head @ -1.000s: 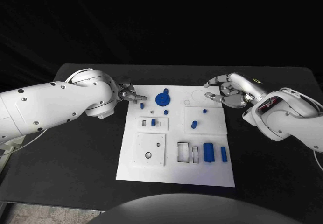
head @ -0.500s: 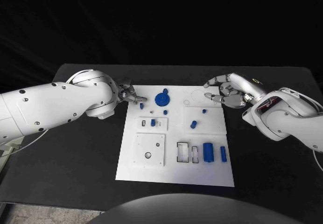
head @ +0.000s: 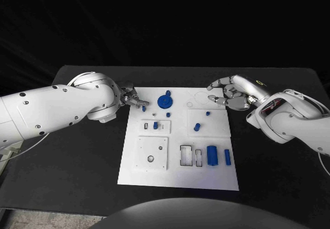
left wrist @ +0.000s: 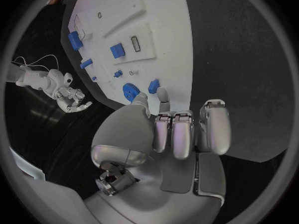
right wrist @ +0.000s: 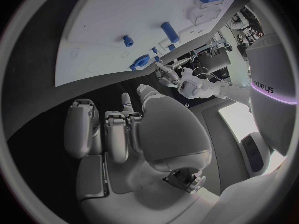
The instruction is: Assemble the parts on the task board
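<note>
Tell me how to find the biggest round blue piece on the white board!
Look at the white task board in the middle of the black table, then go to its far edge, between the two hands. The blue disc lies there, nearer the left hand. It is wide and round, while its neighbours are tiny pegs.

The black table lay beneath my left hand and my right hand and spread out past both on their outer sides. Beyond my fingertips, past the table's far edge, hung a black backdrop. Well behind my left hand, off the table's near corner, I saw a patch of pale floor.
</note>
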Robot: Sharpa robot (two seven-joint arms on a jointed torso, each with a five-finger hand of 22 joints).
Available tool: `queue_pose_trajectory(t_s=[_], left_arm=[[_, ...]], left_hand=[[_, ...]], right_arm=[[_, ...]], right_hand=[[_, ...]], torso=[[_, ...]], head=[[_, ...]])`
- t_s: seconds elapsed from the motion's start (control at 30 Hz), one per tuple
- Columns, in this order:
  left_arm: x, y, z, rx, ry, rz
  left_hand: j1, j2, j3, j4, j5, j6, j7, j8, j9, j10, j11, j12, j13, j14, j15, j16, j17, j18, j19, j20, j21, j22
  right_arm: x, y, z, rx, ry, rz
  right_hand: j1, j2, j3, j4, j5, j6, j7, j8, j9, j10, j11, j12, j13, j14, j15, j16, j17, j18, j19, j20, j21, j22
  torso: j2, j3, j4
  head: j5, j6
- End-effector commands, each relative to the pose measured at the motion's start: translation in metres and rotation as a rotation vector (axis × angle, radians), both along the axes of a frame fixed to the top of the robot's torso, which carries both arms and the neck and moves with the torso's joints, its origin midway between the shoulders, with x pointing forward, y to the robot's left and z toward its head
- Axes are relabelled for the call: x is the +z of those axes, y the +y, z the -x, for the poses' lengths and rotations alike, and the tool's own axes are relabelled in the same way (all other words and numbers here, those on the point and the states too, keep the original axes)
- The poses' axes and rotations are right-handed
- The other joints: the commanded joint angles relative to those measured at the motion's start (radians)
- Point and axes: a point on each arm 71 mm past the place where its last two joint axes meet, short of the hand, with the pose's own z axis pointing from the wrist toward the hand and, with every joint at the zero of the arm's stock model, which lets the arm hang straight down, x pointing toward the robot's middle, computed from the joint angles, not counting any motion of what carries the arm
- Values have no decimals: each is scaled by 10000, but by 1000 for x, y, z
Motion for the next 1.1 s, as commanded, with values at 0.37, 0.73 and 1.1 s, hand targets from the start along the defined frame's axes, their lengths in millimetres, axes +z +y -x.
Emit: queue_pose_trajectory(t_s=[0.37,0.73,1.1], left_arm=[[-5,-4,1,-192,234,12],[-5,-3,1,-214,216,51],[-5,-3,1,-292,170,152]], left_hand=[[331,-19,-9,-17,381,-52,24,-96,44,1063,71,27,2631,1069,74,24,2627,-11,10,56,-27,1579],[627,-19,38,-8,1092,-116,26,-231,61,1063,74,27,2631,1069,76,24,2627,-6,0,56,-62,1598],[1101,-165,275,-25,2505,-82,-28,-351,85,1063,29,27,2631,1069,42,24,2627,-4,5,29,-92,1638]], right_arm=[[-2,0,0,11,170,84],[-3,-1,0,-19,230,93],[-3,-1,-1,-52,300,95]], right_hand=[[113,-26,66,-9,82,62,9,-53,-20,1049,30,38,2633,1012,73,1,2596,-65,-22,44,-13,1809],[138,-27,87,-26,106,68,10,-54,-27,1049,30,38,2633,1010,73,-5,2591,-67,-20,44,-7,1810],[177,-26,121,-54,146,74,11,-56,-38,1049,30,38,2633,1010,73,-5,2591,-66,-22,44,-11,1809]], torso=[[-3,6,-4],[-1,3,0],[0,5,4]], head=[[4,0],[-21,0],[-28,0]])
